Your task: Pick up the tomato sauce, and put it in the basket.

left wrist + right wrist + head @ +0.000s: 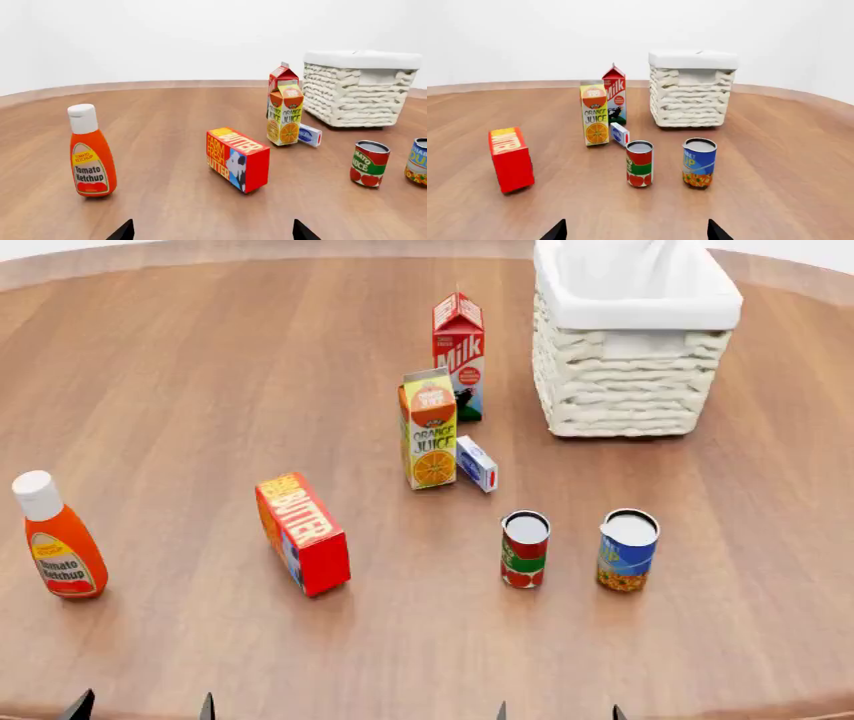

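Note:
The tomato sauce can [525,550], red label with a green band and silver top, stands upright on the wooden table in front of the cartons; it also shows in the right wrist view [640,164] and the left wrist view [369,163]. The cream wicker basket [627,390] with white lining stands at the far right, also in the right wrist view [690,97] and the left wrist view [353,95]. My left gripper [143,707] and right gripper [558,712] are open and empty at the table's near edge, well short of the can. Only their fingertips show.
A blue-and-yellow can [627,550] stands right of the sauce can. An orange juice carton [429,430], milk carton [458,355] and small white-blue box [477,464] stand behind. A red butter box [303,533] and ketchup bottle [59,540] stand to the left.

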You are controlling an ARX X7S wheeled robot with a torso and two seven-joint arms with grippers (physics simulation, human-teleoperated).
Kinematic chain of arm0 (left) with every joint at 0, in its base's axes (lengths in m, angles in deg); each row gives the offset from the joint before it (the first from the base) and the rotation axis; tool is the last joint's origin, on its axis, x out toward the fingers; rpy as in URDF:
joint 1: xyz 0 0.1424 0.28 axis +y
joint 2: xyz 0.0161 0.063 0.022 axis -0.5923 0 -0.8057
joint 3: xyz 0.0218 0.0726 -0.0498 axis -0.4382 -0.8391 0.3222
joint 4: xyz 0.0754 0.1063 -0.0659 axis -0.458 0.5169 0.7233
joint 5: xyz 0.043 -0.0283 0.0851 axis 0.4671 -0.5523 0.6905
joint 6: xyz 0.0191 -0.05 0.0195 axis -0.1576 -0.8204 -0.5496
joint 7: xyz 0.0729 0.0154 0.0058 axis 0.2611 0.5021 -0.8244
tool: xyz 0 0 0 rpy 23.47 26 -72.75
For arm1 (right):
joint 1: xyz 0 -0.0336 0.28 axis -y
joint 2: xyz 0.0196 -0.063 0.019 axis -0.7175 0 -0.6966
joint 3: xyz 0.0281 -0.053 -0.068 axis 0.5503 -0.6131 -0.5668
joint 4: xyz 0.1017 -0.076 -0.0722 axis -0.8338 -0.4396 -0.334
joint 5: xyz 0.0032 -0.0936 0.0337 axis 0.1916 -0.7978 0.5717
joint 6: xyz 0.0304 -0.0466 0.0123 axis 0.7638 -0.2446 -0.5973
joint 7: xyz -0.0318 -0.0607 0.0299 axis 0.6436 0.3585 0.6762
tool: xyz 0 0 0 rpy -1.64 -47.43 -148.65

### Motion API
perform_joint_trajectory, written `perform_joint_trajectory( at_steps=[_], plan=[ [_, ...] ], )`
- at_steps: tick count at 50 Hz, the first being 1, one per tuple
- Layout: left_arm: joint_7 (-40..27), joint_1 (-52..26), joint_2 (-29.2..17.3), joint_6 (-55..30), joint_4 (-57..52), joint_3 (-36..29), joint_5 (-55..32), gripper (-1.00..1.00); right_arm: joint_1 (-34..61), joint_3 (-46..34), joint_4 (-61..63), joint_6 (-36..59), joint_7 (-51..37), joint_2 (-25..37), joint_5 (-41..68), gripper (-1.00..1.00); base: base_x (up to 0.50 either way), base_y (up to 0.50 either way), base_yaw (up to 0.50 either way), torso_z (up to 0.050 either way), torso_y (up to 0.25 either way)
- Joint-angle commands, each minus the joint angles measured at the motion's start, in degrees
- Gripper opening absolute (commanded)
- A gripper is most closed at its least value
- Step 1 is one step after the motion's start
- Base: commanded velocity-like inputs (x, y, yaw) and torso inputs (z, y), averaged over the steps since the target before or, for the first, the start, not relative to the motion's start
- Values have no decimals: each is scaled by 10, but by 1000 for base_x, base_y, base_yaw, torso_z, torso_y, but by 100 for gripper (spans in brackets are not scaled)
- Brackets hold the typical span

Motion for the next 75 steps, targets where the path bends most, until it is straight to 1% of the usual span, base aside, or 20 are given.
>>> perform_joint_trajectory(
  at_steps=[1, 7, 12, 14, 15, 19, 20, 23, 27, 30, 40, 46, 75],
  plan=[
    [-10, 0, -9, 1, 0, -11, -9, 100, -1, -11, 3, -4, -11, 9, 8, 100, 0, 0, 0, 0, 0],
    [-22, 14, -22, -22, -57, -18, -32, 100, -13, -23, 54, 5, -25, 22, 21, 100, 0, 0, 0, 0, 0],
    [-33, 42, -32, -58, -154, -28, -35, 100, -33, -26, 149, 37, -33, 31, 35, 100, 0, 0, 0, 0, 0],
    [-35, 53, -36, -69, -195, -31, -38, 100, -45, -30, 163, 13, -36, 34, 33, 100, 0, 0, 0, 0, 0],
    [-36, 57, -38, -71, -207, -33, -37, 100, -48, -31, 177, 16, -38, 36, 33, 100, 0, 0, 0, 0, 0],
    [-50, 79, -46, -88, -281, -41, -20, 100, -66, -35, 260, 43, -45, 43, 37, 100, 0, 0, 0, 0, 0],
    [-49, 89, -48, -96, -317, -40, -29, 100, -75, -38, 296, 54, -48, 46, 30, 100, 0, 0, 0, 0, 0],
    [-55, 103, -53, -110, -369, -38, -31, 100, -84, -37, 359, 77, -53, 50, 40, 100, 0, 0, 0, 0, 0],
    [-62, 117, -59, -122, -415, -38, -31, 100, -91, -33, 409, 102, -58, 56, 52, 100, 0, 0, 0, 0, 0],
    [-66, 122, -61, -124, -432, -35, -36, 100, -91, -33, 420, 105, -61, 59, 56, 100, 0, 0, 0, 0, 0],
    [-77, 119, -69, -120, -426, -37, -40, 100, -87, -34, 417, 110, -67, 67, 72, 100, 50, 0, 0, 0, 0],
    [-86, 120, -73, -118, -426, -47, -26, 100, -89, -37, 408, 95, -67, 72, 78, 100, 483, 0, 0, 0, 0],
    [-107, 112, -91, -111, -404, -59, -29, 100, -88, -50, 398, 78, -82, 91, 87, 100, 500, 0, 0, 0, 0]
  ],
)
